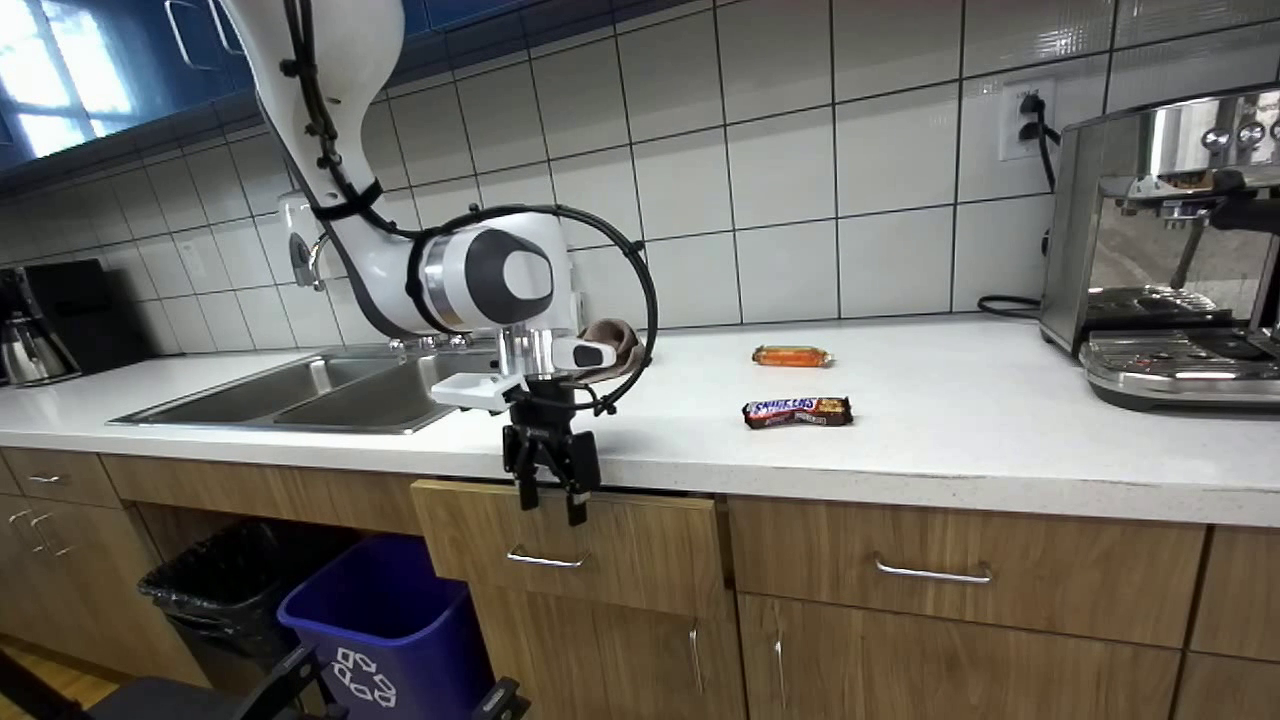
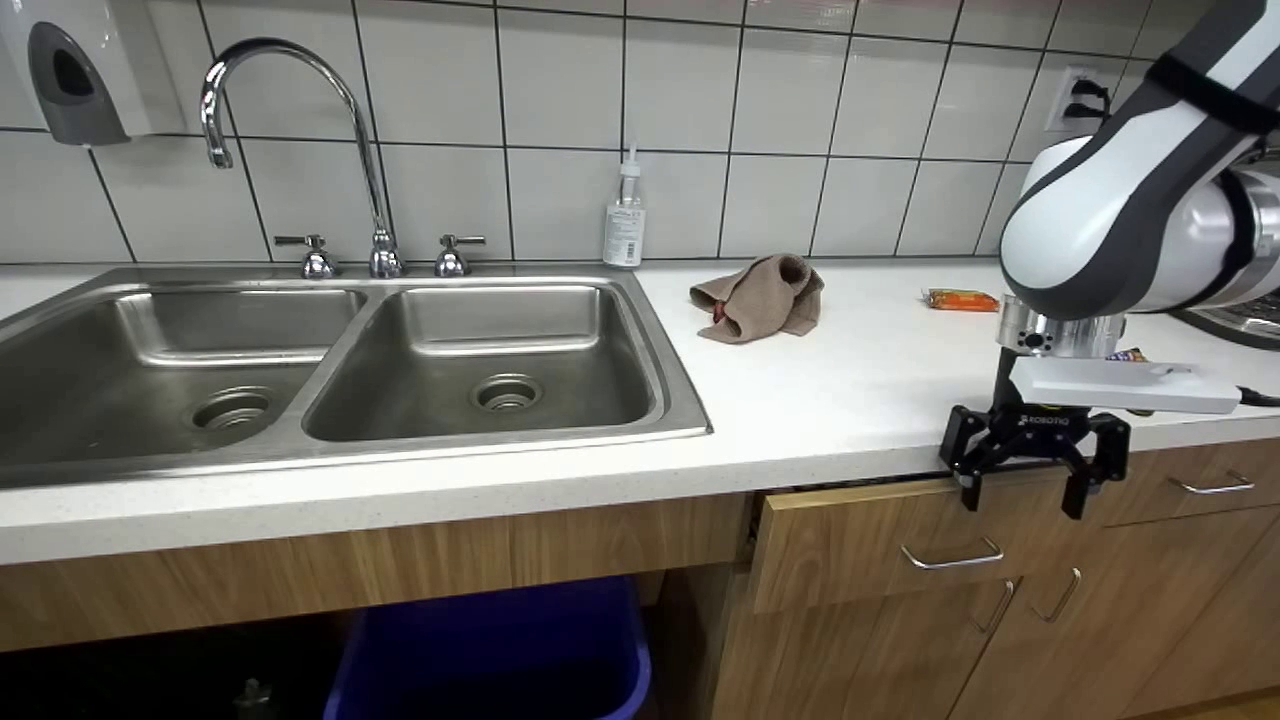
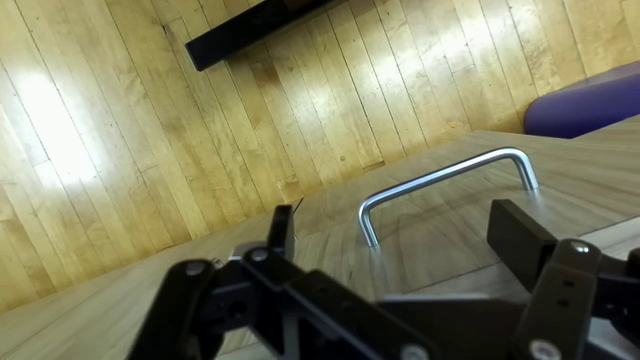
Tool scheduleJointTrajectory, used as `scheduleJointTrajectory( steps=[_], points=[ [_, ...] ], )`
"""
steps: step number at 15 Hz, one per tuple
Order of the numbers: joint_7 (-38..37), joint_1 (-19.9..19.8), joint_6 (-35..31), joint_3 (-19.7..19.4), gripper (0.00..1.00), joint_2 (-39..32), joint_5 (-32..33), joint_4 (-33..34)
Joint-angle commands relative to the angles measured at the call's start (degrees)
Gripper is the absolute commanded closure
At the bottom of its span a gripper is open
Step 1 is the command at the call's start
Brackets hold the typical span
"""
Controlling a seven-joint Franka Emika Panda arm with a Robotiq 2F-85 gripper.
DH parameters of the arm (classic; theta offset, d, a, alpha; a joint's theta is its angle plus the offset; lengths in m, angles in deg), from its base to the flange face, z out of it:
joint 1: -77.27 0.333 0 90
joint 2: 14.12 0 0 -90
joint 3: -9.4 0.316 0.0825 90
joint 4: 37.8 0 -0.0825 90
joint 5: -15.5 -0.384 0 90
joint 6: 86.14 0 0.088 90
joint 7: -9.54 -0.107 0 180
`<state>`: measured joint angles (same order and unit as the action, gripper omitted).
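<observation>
My gripper (image 1: 552, 500) is open and empty, pointing down at the counter's front edge; it also shows open in an exterior view (image 2: 1022, 500). It is nearest to a wooden drawer (image 1: 640, 535) that stands slightly pulled out. The drawer's silver bar handle (image 1: 546, 560) is below the fingertips, apart from them. In the wrist view the handle (image 3: 440, 177) shows beyond and between the two fingers (image 3: 392, 225). On the counter lie a Snickers bar (image 1: 797, 412), an orange-wrapped packet (image 1: 791, 356) and a crumpled brown cloth (image 2: 765, 300). The drawer's inside is hidden.
A double steel sink (image 2: 340, 350) is set in the white counter (image 1: 930, 440). An espresso machine (image 1: 1180, 250) stands on it. A soap bottle (image 2: 625, 222) stands by the wall. A blue recycling bin (image 1: 390, 630) and a black bin (image 1: 235, 590) stand below.
</observation>
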<state>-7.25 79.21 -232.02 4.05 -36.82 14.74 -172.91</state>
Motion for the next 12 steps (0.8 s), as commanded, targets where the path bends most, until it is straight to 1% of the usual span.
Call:
scheduleJointTrajectory(
  steps=[1, 12],
  points=[
    [-0.4, -0.3, 1.0, -0.1, 0.0, 4.8, -0.9, -2.4],
    [0.9, -1.5, 1.6, 0.5, 0.0, 13.6, -1.5, -6.8]
  ],
)
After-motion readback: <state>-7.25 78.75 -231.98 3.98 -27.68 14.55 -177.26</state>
